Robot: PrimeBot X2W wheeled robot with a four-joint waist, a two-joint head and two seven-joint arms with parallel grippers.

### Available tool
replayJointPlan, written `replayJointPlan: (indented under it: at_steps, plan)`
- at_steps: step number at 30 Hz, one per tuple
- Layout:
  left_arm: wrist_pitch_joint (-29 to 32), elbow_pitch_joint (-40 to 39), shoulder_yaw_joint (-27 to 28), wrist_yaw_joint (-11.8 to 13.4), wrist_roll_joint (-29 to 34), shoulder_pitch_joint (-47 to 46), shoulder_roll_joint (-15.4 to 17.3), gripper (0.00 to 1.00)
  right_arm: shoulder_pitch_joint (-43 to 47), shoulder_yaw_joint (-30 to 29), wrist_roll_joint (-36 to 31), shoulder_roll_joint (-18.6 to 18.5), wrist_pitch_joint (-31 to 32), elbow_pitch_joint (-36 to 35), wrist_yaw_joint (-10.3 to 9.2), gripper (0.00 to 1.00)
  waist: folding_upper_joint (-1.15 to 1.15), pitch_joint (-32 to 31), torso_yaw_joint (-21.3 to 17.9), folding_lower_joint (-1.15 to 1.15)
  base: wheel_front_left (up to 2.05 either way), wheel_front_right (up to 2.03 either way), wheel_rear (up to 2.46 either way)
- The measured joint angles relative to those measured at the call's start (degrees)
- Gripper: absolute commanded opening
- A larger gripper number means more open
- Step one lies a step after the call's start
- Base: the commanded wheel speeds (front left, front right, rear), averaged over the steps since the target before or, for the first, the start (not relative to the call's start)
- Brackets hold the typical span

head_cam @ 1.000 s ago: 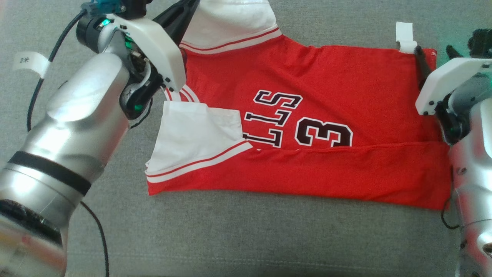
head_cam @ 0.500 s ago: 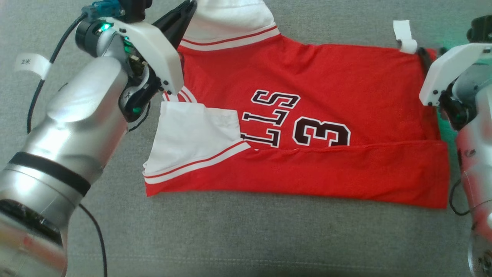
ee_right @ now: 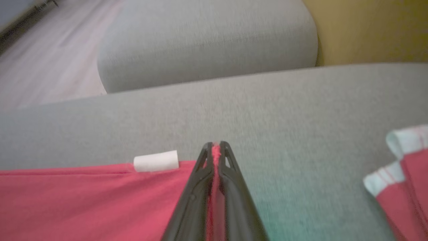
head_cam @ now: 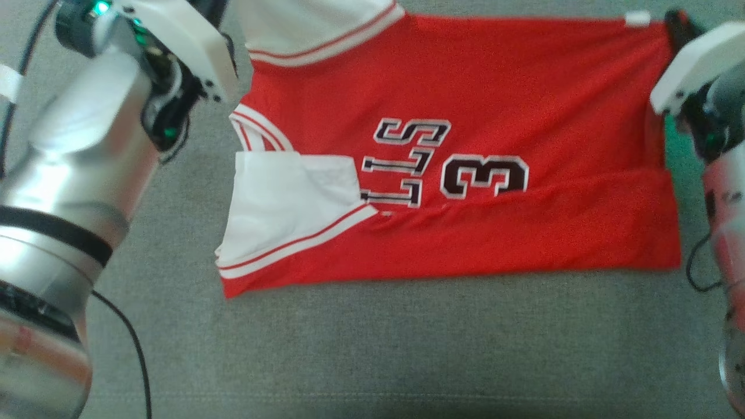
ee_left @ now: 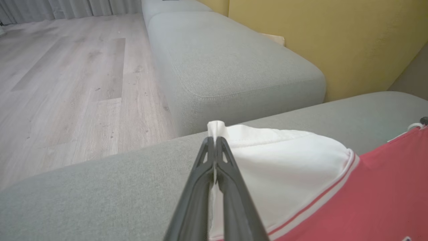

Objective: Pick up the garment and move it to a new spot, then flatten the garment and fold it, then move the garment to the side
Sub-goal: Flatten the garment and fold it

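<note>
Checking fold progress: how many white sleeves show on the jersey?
2. The upper sleeve is at the head view's top edge, pinched by the left tool; the lower sleeve lies folded onto the jersey at its left.

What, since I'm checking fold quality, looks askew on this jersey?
On the red-and-white basketball jersey, the near folded-up flap runs slanted, wider toward the robot's right, and hides the edge of the black lettering. Nothing looks torn or spilled.

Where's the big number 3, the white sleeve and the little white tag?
number 3 (head_cam: 495,176): head view, on its dark middle.
white sleeve (head_cam: 285,203): head view, middle of the plain white cloth.
white tag (ee_right: 155,161): right wrist view, centre of the tag.
</note>
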Motion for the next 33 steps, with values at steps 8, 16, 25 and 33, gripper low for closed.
replayJointPlan:
  at_steps: [8, 16, 25, 33]
  plan:
    - [-2.2, 1.7, 3.7, 1.7, 0.8, -3.1, -0.4, 0.0, -5.2, 0.0, 1.5, -0.2, -7.2, 0.7, 0.0, 0.0, 0.0, 1.4, -0.6, 0.01, 0.0, 0.0, 0.0]
    - [-2.2, -0.5, 6.3, 1.4, 4.0, -1.7, -0.8, 0.0, -5.7, 3.1, 4.2, -1.1, -7.8, 4.0, 0.0, 0.0, 0.0, 0.7, 0.3, 0.0, 0.0, 0.0, 0.0]
    - [-1.2, -5.3, 3.2, -0.1, 5.0, 6.9, 1.6, 0.0, 2.6, 10.7, 13.4, -4.6, -2.1, 1.3, 0.0, 0.0, 0.0, -3.2, 1.3, -0.01, 0.0, 0.0, 0.0]
    - [10.0, -18.6, -2.6, -0.6, 0.6, 15.6, 9.2, 0.0, 10.1, 18.0, 21.5, -10.7, 7.3, -5.1, 0.0, 0.0, 0.0, -7.2, 2.1, -0.01, 0.0, 0.0, 0.0]
